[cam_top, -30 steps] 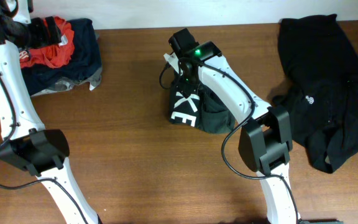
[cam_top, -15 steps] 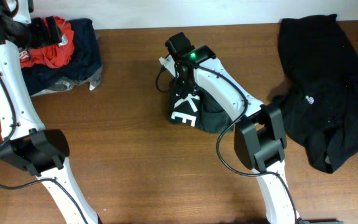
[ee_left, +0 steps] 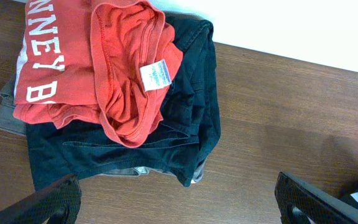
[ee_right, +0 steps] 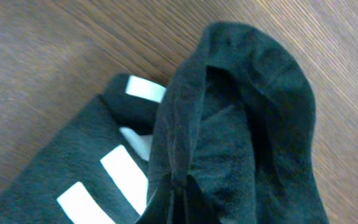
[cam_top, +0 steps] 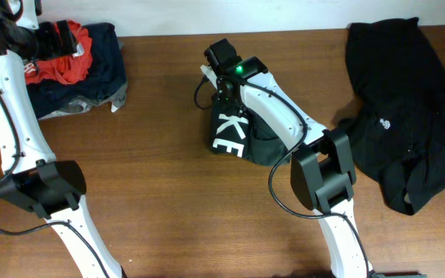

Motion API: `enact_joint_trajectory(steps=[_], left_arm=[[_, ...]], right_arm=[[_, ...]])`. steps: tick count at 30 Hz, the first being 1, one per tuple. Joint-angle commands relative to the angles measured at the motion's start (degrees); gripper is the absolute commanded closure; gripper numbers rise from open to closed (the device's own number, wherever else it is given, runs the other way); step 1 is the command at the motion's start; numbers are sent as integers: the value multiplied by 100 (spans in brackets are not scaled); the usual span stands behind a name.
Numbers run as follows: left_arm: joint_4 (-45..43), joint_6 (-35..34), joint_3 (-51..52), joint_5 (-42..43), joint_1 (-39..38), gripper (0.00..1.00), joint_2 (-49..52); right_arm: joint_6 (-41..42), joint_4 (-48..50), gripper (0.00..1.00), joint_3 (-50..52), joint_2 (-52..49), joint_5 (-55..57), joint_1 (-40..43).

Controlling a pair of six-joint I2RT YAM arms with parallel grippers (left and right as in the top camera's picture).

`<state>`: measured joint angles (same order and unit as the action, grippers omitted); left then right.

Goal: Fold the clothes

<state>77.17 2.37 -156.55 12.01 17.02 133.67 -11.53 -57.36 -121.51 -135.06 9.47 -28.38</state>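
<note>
A black T-shirt with white letters "KE" lies bunched at the table's middle. My right gripper is at its far edge, shut on a raised ridge of the black fabric; in the right wrist view the fingertips pinch that ridge beside the white letter bars. My left gripper hangs open over the far-left pile, its fingers wide apart. That pile holds a red garment on a navy one.
A heap of black T-shirts with small white logos lies at the far right. The red, navy and grey pile fills the far-left corner. The white wall edge runs behind the table. Both arm bases stand at the near edge.
My right gripper has shut on the fold of the "KE" T-shirt and shifted slightly left and farther back. The left arm has not moved.
</note>
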Motion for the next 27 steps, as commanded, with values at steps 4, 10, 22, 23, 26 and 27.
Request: enact_joint_trajectory(steps=[4, 10, 22, 23, 26, 27], left_arm=[[4, 90, 7, 81, 4, 1, 26], [4, 90, 7, 81, 4, 1, 28], [42, 90, 9, 81, 2, 1, 28], [55, 90, 9, 81, 2, 1, 28], [114, 92, 7, 81, 2, 1, 28], [131, 92, 7, 81, 2, 1, 28]], right_arm=[[905, -374, 96, -503, 267, 302, 400], [1657, -809, 96, -968, 271, 208, 1095], [2424, -1357, 85, -966, 269, -763, 2135], [2424, -1429, 62, -966, 269, -857, 2190], [2400, -1735, 25, -966, 269, -1268, 2385], [2378, -1851, 22, -966, 271, -1443, 2444]])
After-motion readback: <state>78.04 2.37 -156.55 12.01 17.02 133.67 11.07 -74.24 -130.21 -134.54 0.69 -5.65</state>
